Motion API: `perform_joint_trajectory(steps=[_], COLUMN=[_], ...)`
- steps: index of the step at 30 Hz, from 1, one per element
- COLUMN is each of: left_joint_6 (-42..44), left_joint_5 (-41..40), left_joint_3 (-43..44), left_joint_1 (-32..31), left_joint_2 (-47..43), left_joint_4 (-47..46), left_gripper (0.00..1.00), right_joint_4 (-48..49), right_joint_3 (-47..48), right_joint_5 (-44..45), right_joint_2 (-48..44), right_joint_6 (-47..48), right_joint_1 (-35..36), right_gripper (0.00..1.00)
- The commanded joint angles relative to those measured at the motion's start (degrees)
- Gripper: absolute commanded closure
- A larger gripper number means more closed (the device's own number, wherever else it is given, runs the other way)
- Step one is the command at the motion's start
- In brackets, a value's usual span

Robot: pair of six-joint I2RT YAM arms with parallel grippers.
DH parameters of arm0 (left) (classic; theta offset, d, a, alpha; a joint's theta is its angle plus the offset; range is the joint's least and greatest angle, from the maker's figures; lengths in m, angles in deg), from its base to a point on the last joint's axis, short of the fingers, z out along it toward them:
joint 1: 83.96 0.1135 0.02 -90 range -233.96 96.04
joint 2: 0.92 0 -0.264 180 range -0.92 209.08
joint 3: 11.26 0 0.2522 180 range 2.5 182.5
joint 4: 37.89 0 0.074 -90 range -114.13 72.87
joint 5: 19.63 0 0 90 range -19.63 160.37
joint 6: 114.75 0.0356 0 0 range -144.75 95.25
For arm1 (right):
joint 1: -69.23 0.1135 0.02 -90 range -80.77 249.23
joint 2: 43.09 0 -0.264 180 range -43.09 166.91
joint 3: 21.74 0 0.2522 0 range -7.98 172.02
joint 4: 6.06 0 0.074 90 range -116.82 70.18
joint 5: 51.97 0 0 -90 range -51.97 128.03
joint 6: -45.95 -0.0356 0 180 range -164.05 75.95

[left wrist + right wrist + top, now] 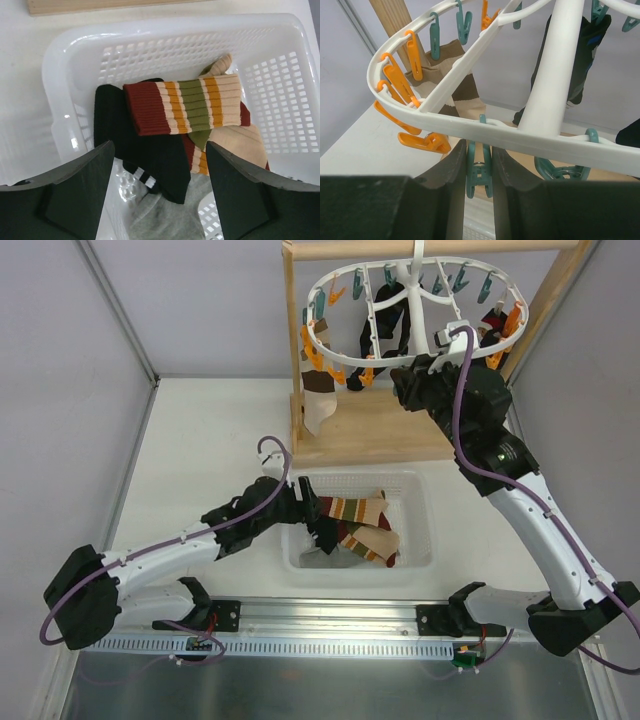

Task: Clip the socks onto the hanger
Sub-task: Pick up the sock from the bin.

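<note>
Left gripper (159, 150) hangs with fingers apart over the socks (185, 102) piled in the white basket (65, 60), mid-worktop toward the near edge. Right gripper (479, 157) is clamped on a teal clothespin (479, 177) under the hanger (470, 127) rim, at the far edge.

The hanger (520, 137) is plain white, hung with orange clothespins (415, 55) and teal clothespins (479, 175). In the white mesh basket (150, 50), 1 striped sock (185, 107) carries bands of dark red, cream, orange and olive green. A black sock (150, 150) shows 2 thin white stripes. The grey sock (165, 215) is plain. The worktop (200, 440) is white.
</note>
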Motion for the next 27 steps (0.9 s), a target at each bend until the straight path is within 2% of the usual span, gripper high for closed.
perform_joint_trajectory(steps=[1, 7, 12, 15, 22, 27], left_joint_6=[-10.2, -23.5, -40.6, -43.9, -49.1, -52.0], left_joint_5=[-6.7, -10.6, -15.1, -18.2, -24.5, -29.3], left_joint_3=[-0.5, 1.7, 0.9, 3.7, 11.9, 14.4], left_joint_1=[-3.5, -7.3, -9.7, -10.9, -12.1, -12.2], left_joint_2=[-0.4, 4.7, 9.4, 12.5, 19.6, 23.0], left_joint_4=[0.2, 0.2, 0.9, 2.8, 9.1, 11.8], left_gripper=[0.27, 0.30, 0.36, 0.41, 0.41, 0.41], right_joint_4=[0.1, 0.6, 0.4, 0.4, 0.6, 0.8], right_joint_3=[-1.0, -1.1, -1.0, -0.9, -1.3, -1.3], right_joint_5=[-0.9, -0.9, -1.4, -1.3, -1.6, -2.0], right_joint_2=[-0.7, -0.8, -1.1, -1.4, -2.4, -2.7], right_joint_6=[-1.0, -1.1, -1.1, -1.0, -1.1, -1.1], right_joint_1=[0.0, 0.0, 0.0, 0.0, 0.0, 0.0], right_gripper=[0.99, 0.99, 0.99, 0.99, 0.99, 0.99])
